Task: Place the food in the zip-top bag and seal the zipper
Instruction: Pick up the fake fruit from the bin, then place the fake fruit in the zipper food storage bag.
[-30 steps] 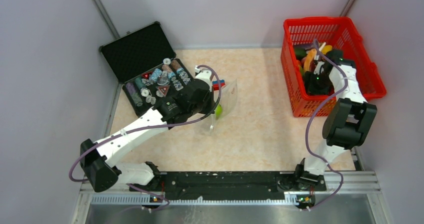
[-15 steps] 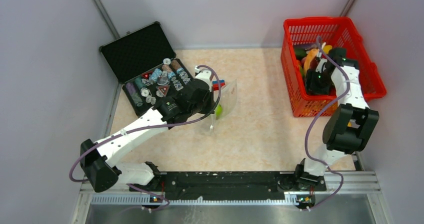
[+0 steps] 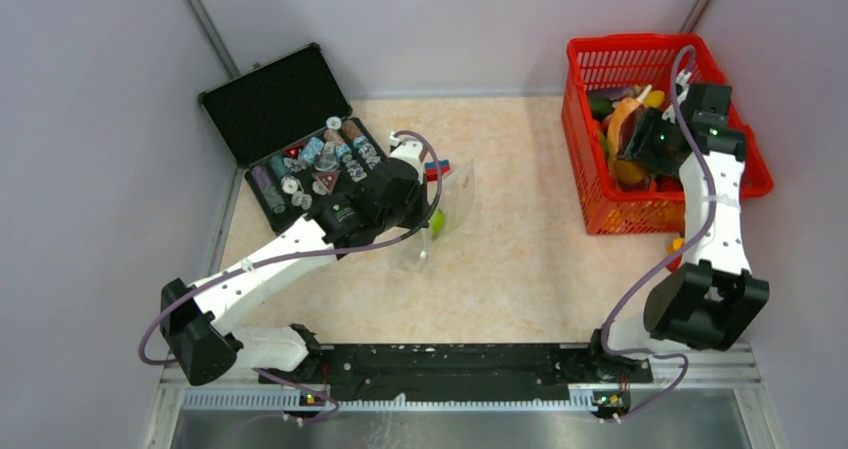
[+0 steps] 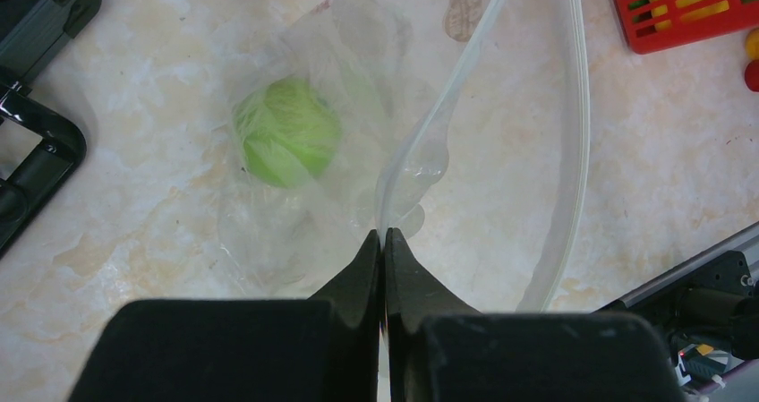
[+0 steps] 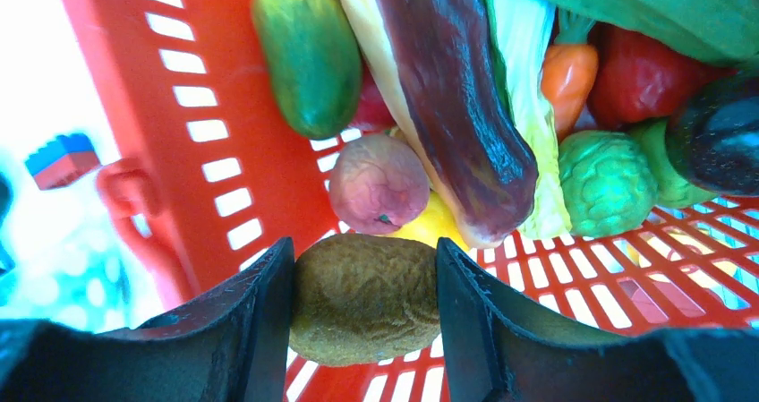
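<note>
The clear zip-top bag point(image 4: 501, 151) hangs open from my left gripper, also in the top view point(image 3: 455, 197). A green round fruit point(image 4: 286, 142) sits inside it. My left gripper point(image 4: 383, 237) is shut on the bag's near zipper strip point(image 4: 456, 71); the far strip point(image 4: 584, 106) curves away. My right gripper point(image 5: 364, 286) is shut on a brown oval fruit point(image 5: 362, 299), held above the floor of the red basket point(image 5: 215, 178). Below lie an eggplant point(image 5: 456, 98), a cucumber point(image 5: 309, 48), a carrot point(image 5: 568, 71) and other food. In the top view my right gripper point(image 3: 640, 147) is over the basket point(image 3: 640, 44).
An open black case point(image 3: 300, 139) with poker chips and discs stands at the back left. A red-and-blue brick point(image 3: 437, 169) lies beside the bag. Grey walls close in the table on three sides.
My right arm has risen over the basket, gripper lifted from among the food. The left arm and the bag have not moved.
</note>
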Controlling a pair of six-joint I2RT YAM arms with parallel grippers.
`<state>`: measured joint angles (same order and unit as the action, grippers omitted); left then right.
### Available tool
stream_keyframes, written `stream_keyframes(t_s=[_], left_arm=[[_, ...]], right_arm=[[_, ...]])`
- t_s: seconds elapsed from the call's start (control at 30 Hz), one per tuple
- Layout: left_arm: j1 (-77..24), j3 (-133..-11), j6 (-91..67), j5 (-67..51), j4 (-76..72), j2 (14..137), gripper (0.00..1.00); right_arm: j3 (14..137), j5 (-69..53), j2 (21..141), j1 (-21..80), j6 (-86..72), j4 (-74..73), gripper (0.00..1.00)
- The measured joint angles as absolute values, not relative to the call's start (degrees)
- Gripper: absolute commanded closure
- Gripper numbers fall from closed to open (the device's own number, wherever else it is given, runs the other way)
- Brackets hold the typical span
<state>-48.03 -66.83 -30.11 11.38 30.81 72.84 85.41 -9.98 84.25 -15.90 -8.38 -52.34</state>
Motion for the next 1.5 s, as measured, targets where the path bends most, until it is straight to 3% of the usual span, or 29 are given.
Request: stream_keyframes(t_s=[0.43, 0.73, 1.13, 1.5], left_arm=[[-48.03, -66.83, -30.09, 11.86, 30.83, 72.84, 1.0], [-47.99, -66.83, -30.15, 12.95, 30.92, 72.84, 1.0], [-47.97, -67.4, -30.17, 13.61, 31.46, 72.88, 1.0], [-47.81, -67.75, -30.59, 13.32, 31.42, 73.67, 1.0]], right_arm=[[73.47, -13.74, 68.4, -15.92, -17.28, -35.09, 0.94], [64.1, -31.9, 57.98, -14.5, -28.86, -16.93, 0.93], [60.55, -40.21, 56.21, 7.35, -29.36, -6.85, 0.93], [53.04, -31.59, 56.84, 29.23, -25.93, -1.37, 0.94]])
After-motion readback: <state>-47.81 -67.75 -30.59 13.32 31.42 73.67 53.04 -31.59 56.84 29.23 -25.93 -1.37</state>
